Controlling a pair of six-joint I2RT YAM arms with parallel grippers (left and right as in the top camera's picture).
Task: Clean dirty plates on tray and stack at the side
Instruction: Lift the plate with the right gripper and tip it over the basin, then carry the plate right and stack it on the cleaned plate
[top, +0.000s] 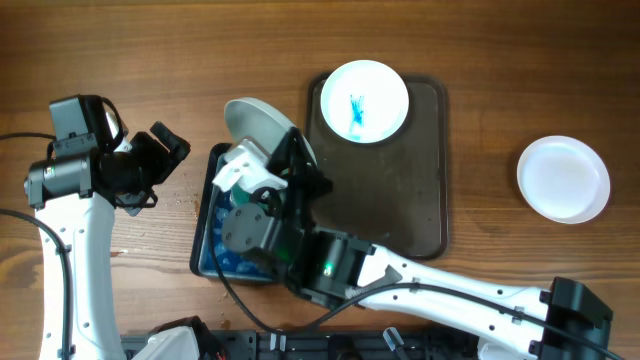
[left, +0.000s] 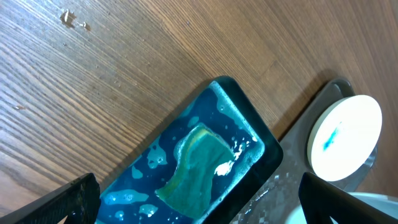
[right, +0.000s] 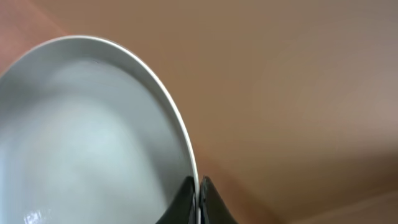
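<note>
My right gripper (top: 296, 150) is shut on the rim of a white plate (top: 255, 125), holding it tilted on edge above the blue basin (top: 206, 225); the right wrist view shows the rim (right: 186, 143) pinched between the fingers (right: 199, 186). A dirty plate with a blue smear (top: 364, 100) sits on the dark tray (top: 400, 190) at its far end. A clean white plate (top: 563, 178) lies at the right. My left gripper (top: 160, 150) is open and empty, left of the basin. A green sponge (left: 199, 165) lies in the basin's soapy water (left: 149, 186).
Small water drops lie on the wooden table left of the basin. The right arm stretches along the front edge of the table, over the tray's near left corner.
</note>
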